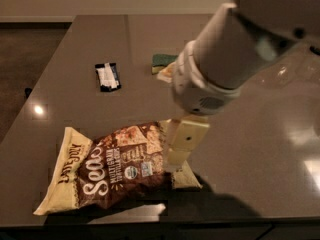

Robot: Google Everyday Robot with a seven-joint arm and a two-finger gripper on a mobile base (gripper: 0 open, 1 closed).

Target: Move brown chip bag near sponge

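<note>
Near the front edge of the dark table [260, 149] lies the big crinkly brown chip bag [115, 171], the cream gripper [179, 151] hangs at its right end, wide open, so I think grasping comes next, then carrying toward the far green-topped sponge [161, 61].

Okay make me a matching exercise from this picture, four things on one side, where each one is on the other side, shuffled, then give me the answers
Things:
1. brown chip bag
2. sponge
3. black-and-white packet
4. pincer

Places:
A. far part of the table, partly hidden behind the arm
B. lying flat by the table's near edge, left of centre
C. at the right end of the chip bag
D. far part of the table, left of the sponge, in full view

Pairs: 1-B, 2-A, 3-D, 4-C
</note>
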